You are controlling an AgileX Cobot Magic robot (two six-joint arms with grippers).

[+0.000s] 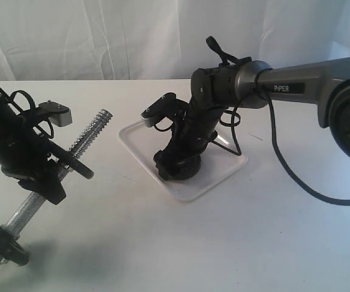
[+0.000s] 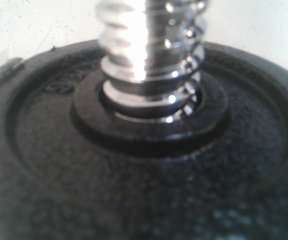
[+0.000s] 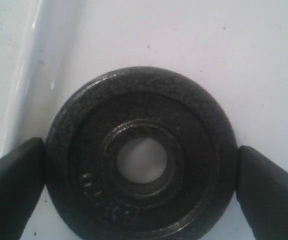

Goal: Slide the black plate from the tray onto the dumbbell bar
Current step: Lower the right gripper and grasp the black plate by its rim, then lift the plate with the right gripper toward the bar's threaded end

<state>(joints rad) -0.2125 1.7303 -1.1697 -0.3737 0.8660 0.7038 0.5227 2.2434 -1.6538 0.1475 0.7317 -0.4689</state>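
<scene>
The black plate [image 3: 84, 125] lies flat in the white tray [image 3: 159, 35], near one rim. My right gripper [image 3: 140, 167] straddles it, and both fingers [image 3: 14, 185] press on its outer edge. In the exterior view that gripper [image 1: 178, 165] points down onto the plate [image 1: 187, 171] in the tray [image 1: 220, 176]. At the left, my left gripper [image 1: 44, 182] holds the chrome dumbbell bar [image 1: 90, 132] tilted up, threaded end toward the tray. One black disc [image 1: 78, 164] sits on the bar just above this gripper. Disc [image 2: 149, 190] and thread [image 2: 144, 60] fill the left wrist view, hiding the fingers.
A second black disc [image 1: 6, 241] sits on the bar's low end near the table's front left. A black cable [image 1: 296, 176] trails from the right arm across the white table. White curtain hangs behind.
</scene>
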